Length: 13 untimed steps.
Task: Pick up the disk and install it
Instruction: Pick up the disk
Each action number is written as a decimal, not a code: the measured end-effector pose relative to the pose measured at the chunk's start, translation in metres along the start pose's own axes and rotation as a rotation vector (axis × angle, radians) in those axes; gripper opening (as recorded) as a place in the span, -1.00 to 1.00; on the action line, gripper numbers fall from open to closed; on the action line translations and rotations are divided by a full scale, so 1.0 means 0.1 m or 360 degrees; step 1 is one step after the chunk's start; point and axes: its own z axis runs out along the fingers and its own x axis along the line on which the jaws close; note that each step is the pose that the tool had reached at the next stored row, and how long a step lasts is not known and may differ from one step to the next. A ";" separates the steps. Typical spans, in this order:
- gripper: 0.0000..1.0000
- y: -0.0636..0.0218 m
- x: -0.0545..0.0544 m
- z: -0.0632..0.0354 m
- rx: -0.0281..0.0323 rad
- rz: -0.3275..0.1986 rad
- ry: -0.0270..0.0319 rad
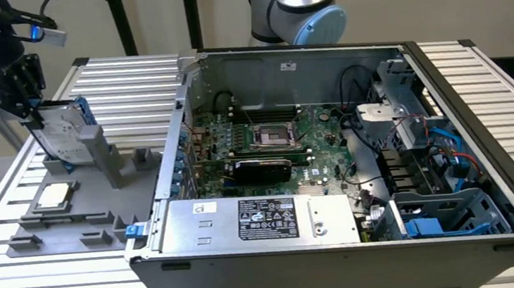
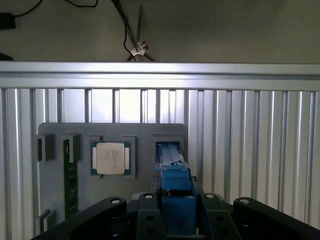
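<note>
Exterior view, ten o'clock: the gripper [image 1: 32, 112] hangs over the grey fixture [image 1: 67, 233] with its jaws pinching the disk [image 1: 60, 131] by the upper end. The disk stands on edge and leans a little. Its silver face looks toward the camera and its blue rails run down the long sides. Holding it by the end probably keeps the fingers off the label face and leaves the rails free. I cannot tell whether the lower end is clear of the fixture or resting in it. A grey post [image 1: 95, 149] rises just beside the disk on the case side and seems to serve as its prop.

From the wrist view the disk is seen edge-on as a narrow blue strip between the fingers [image 2: 150, 212]. The slot [image 2: 167, 147] lies straight beyond it. That suggests the grip is square and centred on the slot.

The chip [image 1: 55, 195] lies flat in its own pocket of the fixture, at about nine o'clock and below the disk. A green memory stick [image 2: 70, 175] sits on its far side.

The open case fills the middle of the exterior view. Inside it are the board [image 1: 265, 125] at the centre, a silver box [image 1: 264, 217] at six o'clock, and a blue bay [image 1: 444, 218] at four o'clock, well apart from the disk. The near case wall [image 1: 179, 123] stands between the disk and the bay. Loose cables [image 1: 446, 150] hang just above the bay and look likeliest to snag. An arm joint [image 1: 300, 9] stands behind the case at twelve o'clock.
</note>
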 end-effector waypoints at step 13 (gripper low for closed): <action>-0.35 -0.032 0.00 -0.594 0.00000 0.0000 0.00000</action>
